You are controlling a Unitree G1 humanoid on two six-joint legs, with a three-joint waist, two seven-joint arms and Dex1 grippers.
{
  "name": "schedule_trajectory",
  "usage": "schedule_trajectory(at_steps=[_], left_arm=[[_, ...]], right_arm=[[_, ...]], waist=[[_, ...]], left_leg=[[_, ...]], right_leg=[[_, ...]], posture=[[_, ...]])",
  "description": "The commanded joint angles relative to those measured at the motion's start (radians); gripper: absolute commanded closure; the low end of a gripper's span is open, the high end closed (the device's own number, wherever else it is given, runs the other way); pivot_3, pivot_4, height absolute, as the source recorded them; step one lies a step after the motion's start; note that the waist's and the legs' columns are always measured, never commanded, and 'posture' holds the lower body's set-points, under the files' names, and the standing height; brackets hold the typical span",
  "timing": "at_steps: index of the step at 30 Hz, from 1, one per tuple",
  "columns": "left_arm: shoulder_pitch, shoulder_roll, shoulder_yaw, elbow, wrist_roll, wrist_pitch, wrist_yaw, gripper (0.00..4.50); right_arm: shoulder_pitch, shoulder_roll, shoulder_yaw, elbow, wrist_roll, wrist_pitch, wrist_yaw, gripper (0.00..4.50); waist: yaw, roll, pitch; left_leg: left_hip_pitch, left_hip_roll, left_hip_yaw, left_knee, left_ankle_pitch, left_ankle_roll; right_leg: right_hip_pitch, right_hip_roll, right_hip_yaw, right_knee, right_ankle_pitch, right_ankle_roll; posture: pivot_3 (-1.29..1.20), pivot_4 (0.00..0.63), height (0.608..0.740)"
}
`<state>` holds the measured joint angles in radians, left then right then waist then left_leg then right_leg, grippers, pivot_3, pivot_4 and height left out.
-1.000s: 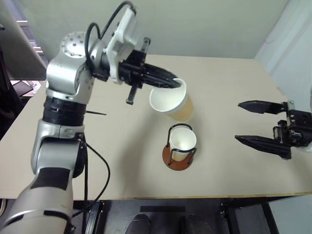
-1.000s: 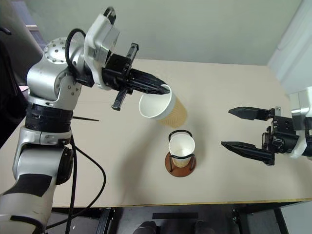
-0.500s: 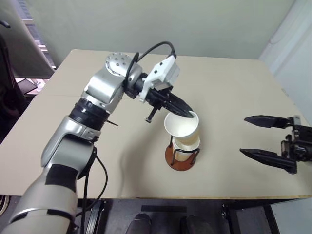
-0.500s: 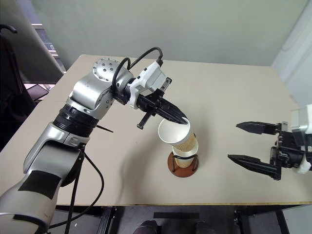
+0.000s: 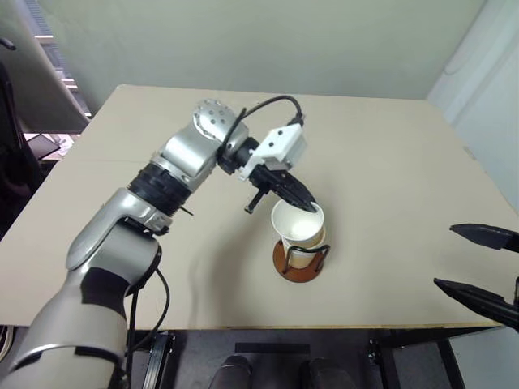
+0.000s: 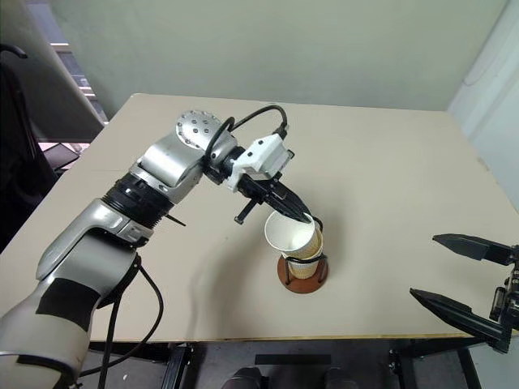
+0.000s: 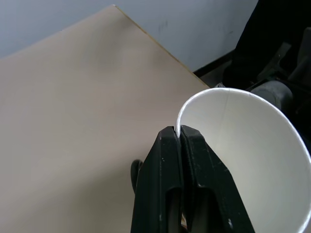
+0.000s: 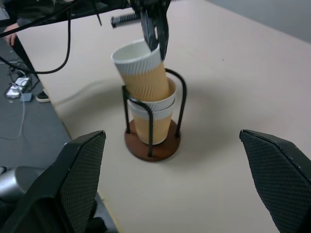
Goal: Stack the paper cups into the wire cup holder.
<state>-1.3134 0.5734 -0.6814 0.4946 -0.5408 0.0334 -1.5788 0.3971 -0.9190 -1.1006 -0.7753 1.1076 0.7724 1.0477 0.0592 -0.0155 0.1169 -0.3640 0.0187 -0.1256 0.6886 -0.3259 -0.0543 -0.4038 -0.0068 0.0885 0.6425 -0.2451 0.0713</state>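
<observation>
The cups sit near the middle of the desk [image 5: 389, 162], toward its near edge: two are nested inside the holder [image 8: 151, 143], and a third cup [image 8: 141, 70] is tilted, its base just entering the top of that stack while its mouth leans toward the left. The step in hand looks like seating this third cup, and to do it well the cup should be brought upright first, so its axis lines up with the stack and the wire loops, then lowered straight down until its wall slides into the cup below; releasing while it leans risks it catching on a loop or tipping out, and pushing sideways could shift the light holder on its disc base. The left claw [image 7: 180, 138] is pinched tight on the cup's rim, one finger inside the mouth and one outside, gripping only that thin paper edge, so a gentle descent is wise. The right claw [image 6: 470, 279] stands wide apart at the near right of the desk, well clear of the holder, holding and touching nothing.
</observation>
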Motion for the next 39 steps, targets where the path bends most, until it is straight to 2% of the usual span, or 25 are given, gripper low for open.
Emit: schedule_trajectory(at_steps=[1, 2, 6, 11, 16, 19, 21, 28, 31, 34, 39], left_arm=[[-0.039, -0.017, 0.012, 0.008, 0.018, -0.025, -0.036, 4.46], [-0.040, -0.022, 0.015, 0.011, 0.022, -0.018, -0.036, 4.46], [-0.035, -0.033, 0.032, 0.006, 0.016, 0.011, -0.036, 3.60], [-0.025, -0.045, 0.063, 0.017, 0.034, 0.006, -0.036, 1.81], [-0.009, -0.081, 0.161, 0.041, 0.091, 0.019, -0.027, 0.04], [0.017, -0.061, 0.209, 0.016, 0.135, 0.044, -0.001, 0.04], [0.048, -0.012, 0.251, -0.022, 0.141, 0.097, -0.005, 0.04], [0.279, 0.217, 0.440, -0.260, 0.102, 0.306, 0.051, 0.04], [0.456, 0.320, 0.605, -0.408, -0.023, 0.433, 0.071, 0.04], [0.590, 0.365, 0.766, -0.538, -0.194, 0.589, 0.110, 0.04], [0.888, 0.417, 0.976, -0.627, -0.259, 0.681, 0.195, 0.04]], right_arm=[[-0.005, -0.017, -0.020, -0.009, 0.027, -0.022, -0.019, 0.00], [-0.003, -0.017, -0.019, -0.008, 0.027, -0.024, -0.019, 0.00], [-0.018, -0.027, 0.012, -0.001, 0.019, -0.036, -0.030, 0.00], [-0.043, -0.034, 0.073, -0.001, 0.002, -0.054, -0.046, 0.00], [-0.104, -0.067, 0.169, 0.050, -0.036, -0.079, -0.042, 0.00], [-0.164, -0.097, 0.247, 0.106, -0.066, -0.102, -0.015, 0.00], [-0.215, -0.126, 0.310, 0.162, -0.091, -0.119, 0.018, 0.00], [-0.387, -0.196, 0.554, 0.368, -0.245, -0.200, 0.122, 0.00], [-0.477, -0.193, 0.635, 0.453, -0.279, -0.209, 0.142, 0.00], [-0.534, -0.182, 0.681, 0.507, -0.313, -0.218, 0.147, 0.00], [-0.568, -0.172, 0.703, 0.517, -0.305, -0.211, 0.187, 0.00]], waist=[[0.000, 0.000, 0.000], [0.000, 0.000, 0.000], [0.002, 0.000, 0.000], [0.002, 0.000, 0.000], [0.002, 0.000, 0.000], [0.001, 0.000, 0.000], [-0.001, 0.001, 0.000], [-0.013, 0.002, -0.001], [-0.012, 0.003, -0.002], [-0.005, 0.003, -0.002], [-0.002, 0.006, -0.003]], left_leg=[[0.000, 0.000, -0.001, 0.001, 0.000, 0.000], [-0.001, -0.001, -0.001, 0.001, 0.000, 0.000], [-0.002, -0.003, -0.002, 0.001, -0.001, 0.001], [-0.003, -0.004, -0.002, 0.002, -0.001, 0.002], [-0.002, -0.004, -0.002, 0.003, -0.001, 0.002], [-0.002, -0.004, -0.002, 0.004, -0.002, 0.003], [-0.002, -0.004, -0.002, 0.005, -0.002, 0.003], [-0.002, -0.003, -0.004, 0.003, -0.001, 0.003], [-0.002, -0.002, -0.006, 0.001, -0.001, 0.003], [-0.002, 0.002, -0.006, -0.001, -0.001, 0.002], [0.002, 0.003, -0.004, -0.004, 0.000, 0.003]], right_leg=[[0.000, 0.000, 0.000, 0.000, 0.000, 0.000], [0.000, 0.000, 0.000, 0.000, 0.000, 0.001], [0.000, -0.001, 0.000, 0.000, -0.001, 0.002], [0.000, -0.002, -0.001, 0.000, -0.001, 0.003], [0.001, -0.002, -0.001, 0.000, -0.001, 0.003], [0.001, -0.003, -0.001, 0.000, -0.001, 0.004], [0.001, -0.003, -0.001, 0.000, -0.001, 0.005], [-0.002, -0.002, -0.004, 0.000, -0.001, 0.005], [-0.004, -0.003, -0.004, 0.001, -0.001, 0.006], [-0.006, -0.003, -0.004, 0.001, -0.001, 0.006], [-0.005, -0.004, -0.002, 0.002, -0.001, 0.005]], posture=[[0.00, 0.150, 0.740], [0.00, 0.150, 0.740], [0.00, 0.150, 0.740], [0.00, 0.150, 0.740], [0.00, 0.150, 0.740], [0.00, 0.150, 0.740], [0.00, 0.150, 0.740], [0.00, 0.150, 0.740], [0.00, 0.150, 0.740], [0.00, 0.150, 0.740], [0.00, 0.150, 0.740]])
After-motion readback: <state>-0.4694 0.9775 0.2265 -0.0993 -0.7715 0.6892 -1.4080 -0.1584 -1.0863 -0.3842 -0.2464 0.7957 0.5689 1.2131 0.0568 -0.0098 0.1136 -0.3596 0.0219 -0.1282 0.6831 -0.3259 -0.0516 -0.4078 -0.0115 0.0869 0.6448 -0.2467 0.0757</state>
